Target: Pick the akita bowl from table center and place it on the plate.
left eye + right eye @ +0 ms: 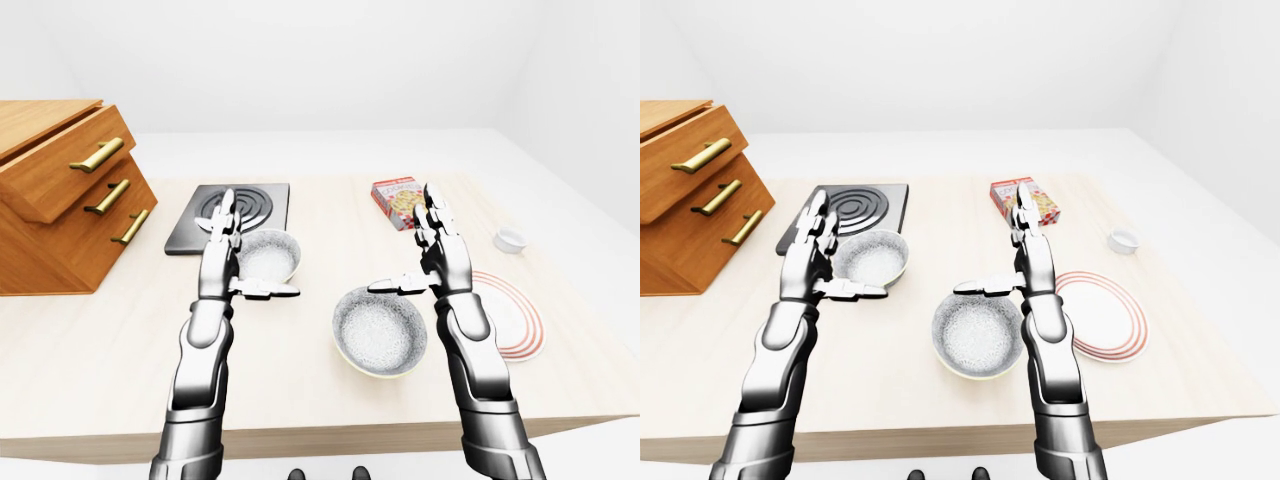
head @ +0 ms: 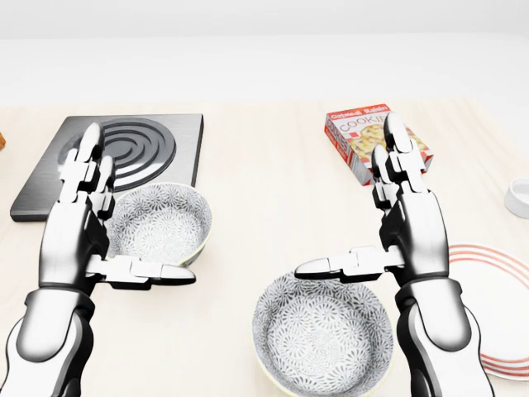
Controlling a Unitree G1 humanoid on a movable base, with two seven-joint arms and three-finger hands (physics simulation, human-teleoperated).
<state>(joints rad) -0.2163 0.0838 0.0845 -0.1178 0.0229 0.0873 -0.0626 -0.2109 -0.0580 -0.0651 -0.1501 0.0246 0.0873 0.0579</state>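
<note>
Task barely begun: akita bowl (image 2: 322,339) sits on the table (image 1: 300,400) at centre, ungrasped, plate (image 1: 1105,315) well to its right bare. Right hand (image 2: 397,223) hovers open above a second bowl's rim; left hand (image 2: 91,223) also open beside the akita bowl (image 2: 161,223). Grasp, lift, placement remain.

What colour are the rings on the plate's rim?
Red rings on a white plate, clearest in the right-eye view.

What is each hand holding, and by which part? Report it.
Nothing. The left hand and right hand are both open above the table, neither gripping a bowl.
</note>
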